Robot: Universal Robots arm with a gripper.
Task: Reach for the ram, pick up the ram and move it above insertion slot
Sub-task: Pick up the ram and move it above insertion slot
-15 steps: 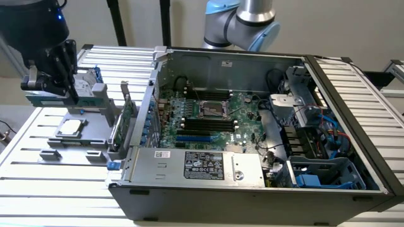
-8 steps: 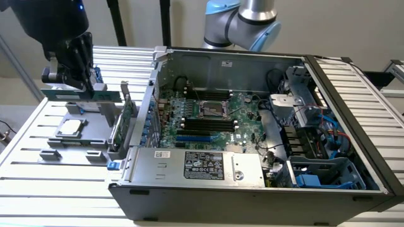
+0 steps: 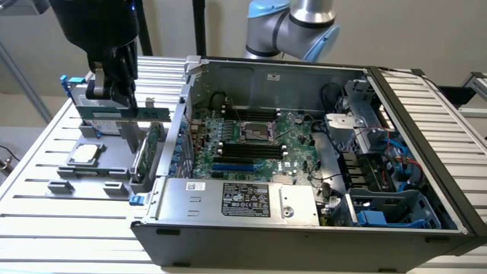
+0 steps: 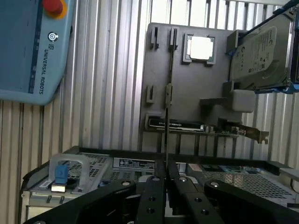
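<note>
Over the holder [image 3: 114, 171] at the exterior view's left, beside the case [image 3: 304, 74]: ram [image 3: 125, 114] pinched along its upper edge by the pincer [image 4: 166, 176], likely light, stiff, fragile, best held by bare board edges, not chips.

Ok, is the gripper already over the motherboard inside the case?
No, the gripper hangs over the grey parts tray outside the case, at the exterior view's left.

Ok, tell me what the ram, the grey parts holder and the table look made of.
The ram: green circuit board, matt, as its colour suggests. The grey parts holder: probably moulded plastic, matt and uniform in tone. The table: likely metal, pale slotted profiles with a dull sheen.
</note>
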